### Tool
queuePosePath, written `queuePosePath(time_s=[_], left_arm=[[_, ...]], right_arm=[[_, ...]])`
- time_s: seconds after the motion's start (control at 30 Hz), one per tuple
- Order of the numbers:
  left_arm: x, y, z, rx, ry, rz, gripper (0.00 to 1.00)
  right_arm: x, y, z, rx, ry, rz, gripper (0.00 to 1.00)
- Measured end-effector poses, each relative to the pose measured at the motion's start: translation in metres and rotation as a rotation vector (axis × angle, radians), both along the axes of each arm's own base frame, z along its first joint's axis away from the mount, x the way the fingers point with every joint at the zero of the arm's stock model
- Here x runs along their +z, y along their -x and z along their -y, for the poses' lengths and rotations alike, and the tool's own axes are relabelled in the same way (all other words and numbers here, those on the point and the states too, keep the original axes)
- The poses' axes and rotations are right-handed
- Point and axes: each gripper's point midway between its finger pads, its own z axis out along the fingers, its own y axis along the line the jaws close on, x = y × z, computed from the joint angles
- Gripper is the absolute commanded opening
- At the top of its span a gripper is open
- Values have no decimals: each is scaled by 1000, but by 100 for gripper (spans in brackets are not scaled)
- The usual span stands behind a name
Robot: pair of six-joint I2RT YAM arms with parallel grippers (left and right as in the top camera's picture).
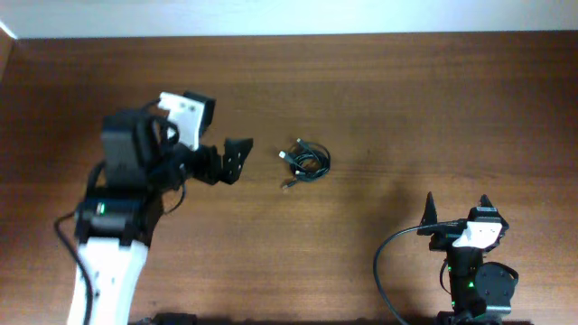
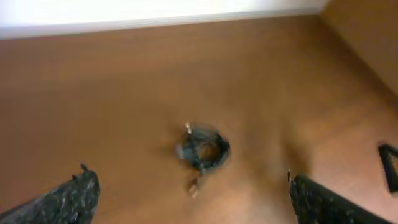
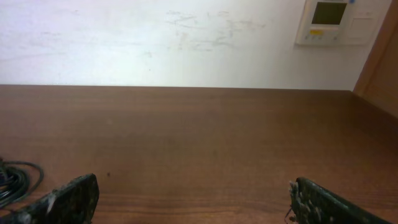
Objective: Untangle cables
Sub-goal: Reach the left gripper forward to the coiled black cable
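Observation:
The cables [image 1: 305, 161] lie as one small tangled bunch of thin black cord with silvery plug ends near the middle of the wooden table. They also show in the left wrist view [image 2: 203, 149], blurred. My left gripper [image 1: 233, 161] is open and empty, a little to the left of the bunch and above the table. In its own view its fingers [image 2: 189, 196] are spread wide below the bunch. My right gripper [image 1: 458, 213] is open and empty at the front right, far from the cables; its fingers [image 3: 193, 199] are spread wide.
A thick black robot cable [image 1: 390, 271] curves beside the right arm's base, and the tangled bunch shows at the left edge of the right wrist view [image 3: 15, 180]. A white wall with a control panel [image 3: 333, 18] stands behind the table.

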Motion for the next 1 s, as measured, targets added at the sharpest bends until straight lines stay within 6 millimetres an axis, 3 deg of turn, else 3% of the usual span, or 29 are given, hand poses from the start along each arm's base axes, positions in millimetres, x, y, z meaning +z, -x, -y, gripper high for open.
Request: queuePosePath(time_s=[0.1,0.2,0.4,0.63,0.73,0.83,1.0], left_arm=[[-23,-1,20,-51,-30,-193,99],[-41,-9,38,-88,-71,-266,99],[-98,-8,75,-182,-142,-416,99],[-131,-18,81,-162,-151,-499,99],[-136,-20,81,-157,-151,-511,99],[-135,-22,82,-156,-146,-498,99],[-134,-24,83,-156,-145,-492,99]], right_arm=[[0,0,0,0,0,0,98],[0,0,0,0,0,0,98],[0,0,0,0,1,0,98],[0,0,0,0,0,0,98],[5,0,0,0,0,21,98],[27,-1,-19,109,-100,112,98],[38,13,-78,455,-419,86,98]])
